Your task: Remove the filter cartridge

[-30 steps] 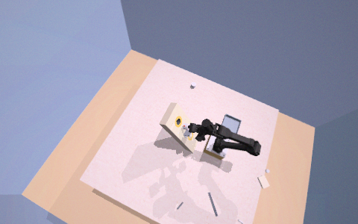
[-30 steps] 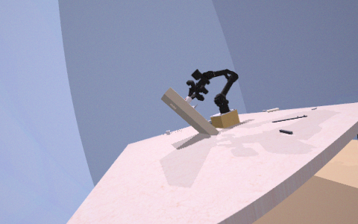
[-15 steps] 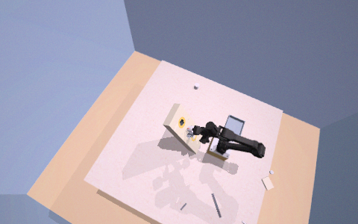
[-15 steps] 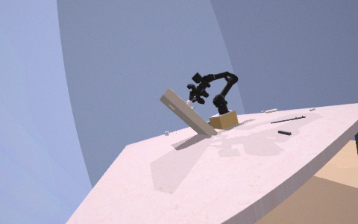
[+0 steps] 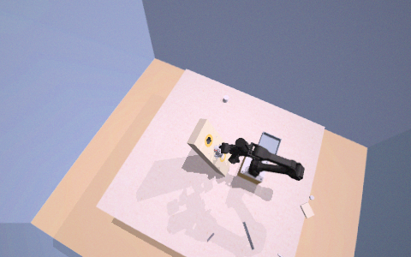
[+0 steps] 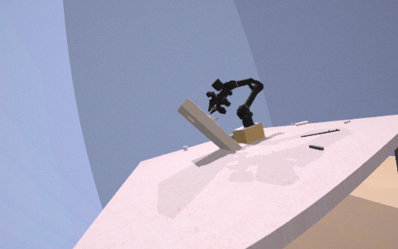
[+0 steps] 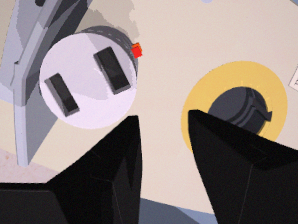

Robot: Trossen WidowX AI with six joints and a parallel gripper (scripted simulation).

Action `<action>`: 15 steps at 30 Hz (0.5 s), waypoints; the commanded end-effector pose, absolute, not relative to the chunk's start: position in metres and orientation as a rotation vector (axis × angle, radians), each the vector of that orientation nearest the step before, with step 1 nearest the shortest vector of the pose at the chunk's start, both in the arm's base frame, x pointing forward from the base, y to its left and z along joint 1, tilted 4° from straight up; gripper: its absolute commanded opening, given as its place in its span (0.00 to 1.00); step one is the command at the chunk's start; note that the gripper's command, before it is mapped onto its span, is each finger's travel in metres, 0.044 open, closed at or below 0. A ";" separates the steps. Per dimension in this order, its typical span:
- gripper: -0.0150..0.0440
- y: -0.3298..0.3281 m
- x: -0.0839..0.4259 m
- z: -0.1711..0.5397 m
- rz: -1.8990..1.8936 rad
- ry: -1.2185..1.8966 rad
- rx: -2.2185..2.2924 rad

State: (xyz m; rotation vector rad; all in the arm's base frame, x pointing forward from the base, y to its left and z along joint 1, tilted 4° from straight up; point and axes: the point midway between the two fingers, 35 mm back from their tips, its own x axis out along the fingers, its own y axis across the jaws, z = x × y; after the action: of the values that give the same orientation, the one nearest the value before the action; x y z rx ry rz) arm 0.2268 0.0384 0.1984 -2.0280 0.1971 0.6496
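The round white cartridge (image 7: 87, 80) shows at the upper left in the wrist view, its two dark slots facing the camera and a red tab at its side. It is out of the panel's hole; whether it touches the panel (image 5: 200, 130) (image 6: 206, 124) (image 7: 160, 60) or a grey bracket is unclear. The empty dark hole (image 5: 209, 140) (image 7: 237, 110) has a yellow ring. My gripper (image 5: 220, 150) (image 6: 211, 112) (image 7: 164, 123) is slightly open over the panel, with nothing between its fingertips; the cartridge is beyond and left of them. The tray (image 5: 270, 141) lies beside the robot base.
A grey bracket (image 7: 30, 95) stands out left of the cartridge in the wrist view. The panel leans on the pale table. The arm stands on a tan box (image 6: 249, 134). A dark rod (image 5: 248, 236), a short dark bar (image 5: 211, 236) and a pale block (image 5: 306, 210) lie farther off.
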 end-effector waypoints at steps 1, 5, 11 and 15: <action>0.42 0.041 0.243 0.240 0.622 0.188 -2.028; 0.42 0.042 0.250 0.254 0.621 0.188 -2.029; 0.64 0.042 0.246 0.291 0.618 0.182 -2.029; 0.82 0.042 0.240 0.325 0.614 0.177 -2.030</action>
State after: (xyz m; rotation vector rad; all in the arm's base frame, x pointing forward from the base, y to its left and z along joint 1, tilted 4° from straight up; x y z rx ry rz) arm 0.2445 0.0431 0.2993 -2.0309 0.1795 0.6284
